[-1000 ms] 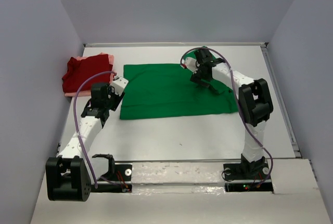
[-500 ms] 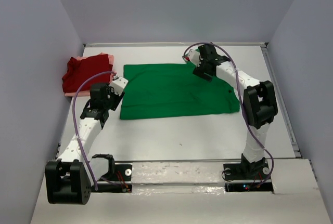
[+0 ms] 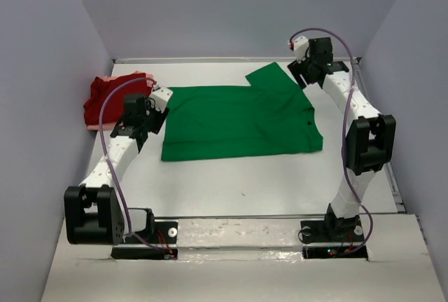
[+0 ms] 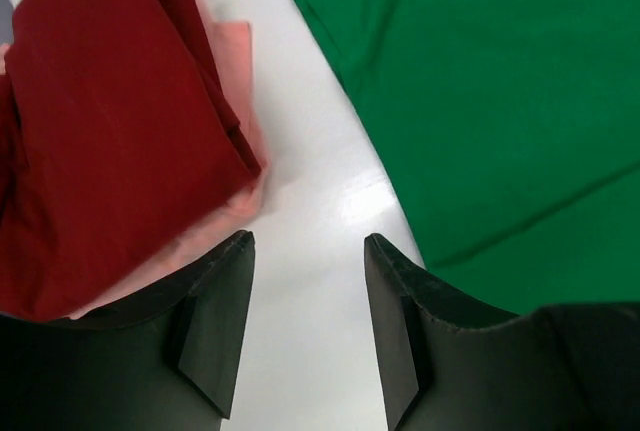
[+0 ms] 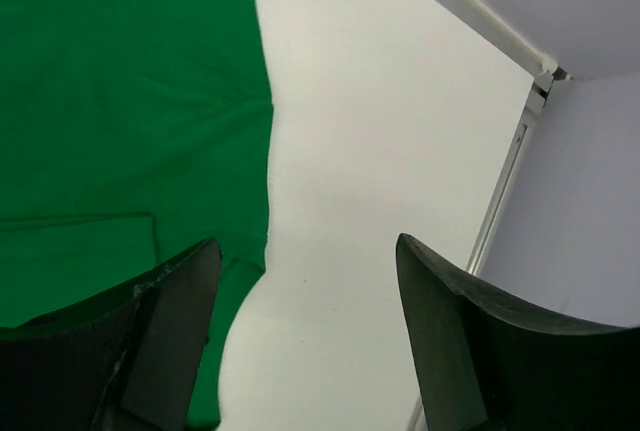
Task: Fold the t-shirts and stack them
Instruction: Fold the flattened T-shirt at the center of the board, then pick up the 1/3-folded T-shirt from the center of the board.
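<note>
The bright green t-shirt lies spread flat in the middle of the table, one sleeve pointing to the back. The dark red t-shirt lies folded on the pale pink t-shirt at the far left. My left gripper is open and empty over the bare strip between that stack and the green shirt's left edge; the left wrist view shows the gripper, red cloth, pink cloth and green cloth. My right gripper is open and empty beside the green shirt's back right edge.
A raised rail runs along the table's back and right edges, close to the right gripper. Grey walls enclose the table on three sides. Bare white table lies in front of the green shirt.
My right gripper moved from over the green shirt to the back right corner, leaving the sleeve laid out flat. My left gripper shifted slightly toward the back.
</note>
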You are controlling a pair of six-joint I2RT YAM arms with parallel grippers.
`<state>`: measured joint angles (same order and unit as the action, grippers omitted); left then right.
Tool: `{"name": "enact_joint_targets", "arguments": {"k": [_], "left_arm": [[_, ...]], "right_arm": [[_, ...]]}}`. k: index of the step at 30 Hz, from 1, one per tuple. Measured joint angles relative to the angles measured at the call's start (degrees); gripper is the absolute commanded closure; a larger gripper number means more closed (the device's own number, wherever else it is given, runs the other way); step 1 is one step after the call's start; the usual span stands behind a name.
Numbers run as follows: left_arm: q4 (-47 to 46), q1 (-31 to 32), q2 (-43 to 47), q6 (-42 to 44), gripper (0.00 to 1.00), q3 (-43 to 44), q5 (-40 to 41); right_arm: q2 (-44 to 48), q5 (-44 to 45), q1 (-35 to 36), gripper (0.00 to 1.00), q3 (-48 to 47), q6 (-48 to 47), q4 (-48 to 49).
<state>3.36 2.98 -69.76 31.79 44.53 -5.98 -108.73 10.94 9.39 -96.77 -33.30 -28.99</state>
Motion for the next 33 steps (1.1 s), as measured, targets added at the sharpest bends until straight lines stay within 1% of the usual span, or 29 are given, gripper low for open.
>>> {"name": "enact_joint_targets", "arguments": {"k": [1, 3, 5, 7, 8, 11, 13, 16, 20, 25, 29, 33], "left_arm": [[-0.20, 0.00, -1.33, -0.37, 0.41, 1.62, -0.17], [-0.52, -0.02, -6.56, -2.08, 0.41, 8.20, -1.88], [-0.28, -0.11, -10.40, -3.37, 0.42, 12.76, -3.48], [0.13, -0.13, -15.45, -4.96, 0.42, 18.67, -5.60], [0.33, -0.13, -18.05, -5.77, 0.43, 21.38, -6.69], [1.77, -0.66, -26.77, -8.44, 0.43, 29.44, -10.91], [2.71, -1.09, -31.30, -9.73, 0.43, 32.22, -12.83], [6.86, -2.14, -37.77, -11.89, 0.44, 37.22, -15.43], [9.31, -4.13, -43.06, -14.34, 0.45, 40.70, -16.41], [10.60, -5.77, -43.82, -16.41, 0.44, 40.76, -15.10], [10.10, -5.77, -44.41, -17.73, 0.44, 41.79, -13.44], [9.44, -5.70, -48.54, -19.58, 0.44, 46.38, -13.07]], "right_arm": [[0.00, -2.03, -1.55, 0.26, -2.16, 2.60, -1.16], [-0.22, -6.19, -4.55, 0.28, -6.45, 6.91, -2.89], [-1.03, -9.73, -6.88, 0.29, -10.62, 10.32, -4.48], [-2.73, -12.04, -8.68, 0.29, -14.75, 13.09, -5.66], [-3.65, -13.22, -9.07, 0.31, -16.09, 14.23, -6.23], [-6.91, -16.46, -8.96, 0.33, -18.01, 16.28, -8.57], [-9.33, -17.84, -8.83, 0.34, -18.38, 17.00, -10.25], [-13.29, -19.67, -8.55, 0.35, -18.78, 17.70, -13.11], [-16.81, -21.00, -8.85, 0.36, -19.02, 18.29, -15.56], [-18.82, -21.73, -9.51, 0.37, -19.89, 18.25, -17.22], [-19.37, -21.84, -9.94, 0.37, -21.24, 18.03, -17.51], [-19.43, -21.70, -10.14, 0.37, -22.25, 17.64, -17.62]]}}
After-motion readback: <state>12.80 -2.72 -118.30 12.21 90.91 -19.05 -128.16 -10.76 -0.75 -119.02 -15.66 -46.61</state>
